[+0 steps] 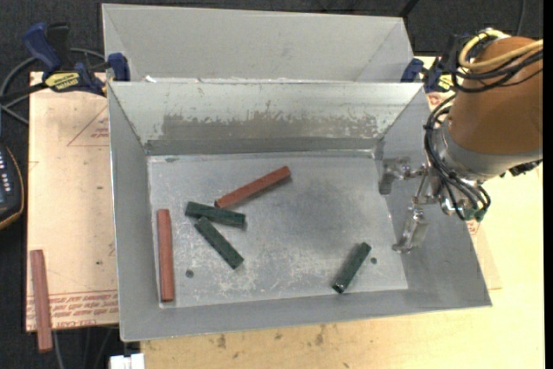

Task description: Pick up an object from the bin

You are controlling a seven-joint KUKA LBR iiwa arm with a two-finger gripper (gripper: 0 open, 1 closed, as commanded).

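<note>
Hanging low inside the grey metal bin, close against its right-hand wall, at the end of an arm under an orange cover and a tangle of cables. Jaws apart: one metal finger out toward the far wall, the other slanting down toward the near rim, with bare bin floor between the two. Not over any of the loose pieces.

Nearest to the jaws: a short dark green block, flat on the floor, a little to the view's left of the lower finger and closer to the near rim. Near that finger but apart from it, tilted so that one end points up toward the jaws.

Well away to the left of the jaws, past a bare stretch of floor: a loose cluster. First a reddish-brown bar, slanting, its higher end turned back toward the jaws. At its other end, touching or overlapping, a dark green bar, almost level across the view. Just beside that, toward the near rim, a second dark green bar, slanting; whether touching the first, hard to tell. Farthest from the jaws, along the left wall: a second reddish-brown bar, lengthways, apart from the rest.
</note>
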